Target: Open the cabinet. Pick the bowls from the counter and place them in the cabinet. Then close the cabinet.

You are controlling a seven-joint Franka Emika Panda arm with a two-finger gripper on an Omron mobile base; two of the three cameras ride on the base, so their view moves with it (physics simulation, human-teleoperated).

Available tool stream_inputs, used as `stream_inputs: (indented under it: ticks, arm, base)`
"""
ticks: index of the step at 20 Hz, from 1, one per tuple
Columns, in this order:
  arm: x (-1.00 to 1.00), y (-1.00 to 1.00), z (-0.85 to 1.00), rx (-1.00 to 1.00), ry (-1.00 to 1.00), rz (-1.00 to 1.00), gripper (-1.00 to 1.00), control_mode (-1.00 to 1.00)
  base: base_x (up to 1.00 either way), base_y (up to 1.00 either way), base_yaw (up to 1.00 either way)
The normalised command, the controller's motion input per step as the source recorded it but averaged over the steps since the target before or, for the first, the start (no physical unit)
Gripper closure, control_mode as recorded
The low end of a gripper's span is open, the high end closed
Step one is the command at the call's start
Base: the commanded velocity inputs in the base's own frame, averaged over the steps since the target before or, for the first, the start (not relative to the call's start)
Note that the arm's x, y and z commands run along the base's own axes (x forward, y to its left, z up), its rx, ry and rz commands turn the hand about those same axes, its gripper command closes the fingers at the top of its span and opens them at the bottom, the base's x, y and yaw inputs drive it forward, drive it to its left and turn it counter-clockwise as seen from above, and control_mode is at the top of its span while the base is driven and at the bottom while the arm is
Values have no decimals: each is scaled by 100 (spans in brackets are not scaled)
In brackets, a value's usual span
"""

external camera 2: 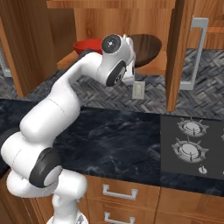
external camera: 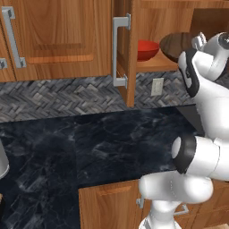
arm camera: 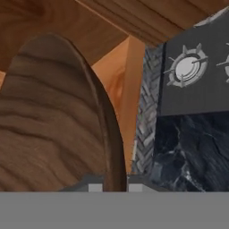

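Fingers (arm camera: 115, 184) pinch brown bowl (arm camera: 53, 116) rim at open cabinet (external camera 2: 131, 17) shelf, red bowl (external camera: 146, 48) beside; stove (external camera 2: 192, 144) on counter (external camera: 89, 143).

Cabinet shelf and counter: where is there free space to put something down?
The black counter is bare from the tile wall to its front edge, left of the stove. The cabinet shelf is crowded: the red bowl sits there and the gripper holds the brown bowl beside it.
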Motion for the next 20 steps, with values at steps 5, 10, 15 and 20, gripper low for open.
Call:
stream_inputs:
  ticks: [5, 10, 15, 20]
  arm:
    - [51, -31, 0, 0, 15, -7, 100, -100]
    - [29, -47, -1, 1, 6, -4, 100, -100]
    - [26, -8, -6, 0, 7, 0, 100, -100]
    - [14, 0, -20, 0, 0, 0, 100, -100]
  base:
    - [0, 0, 0]
    - [0, 0, 0]
    - [0, 0, 0]
    - [0, 0, 0]
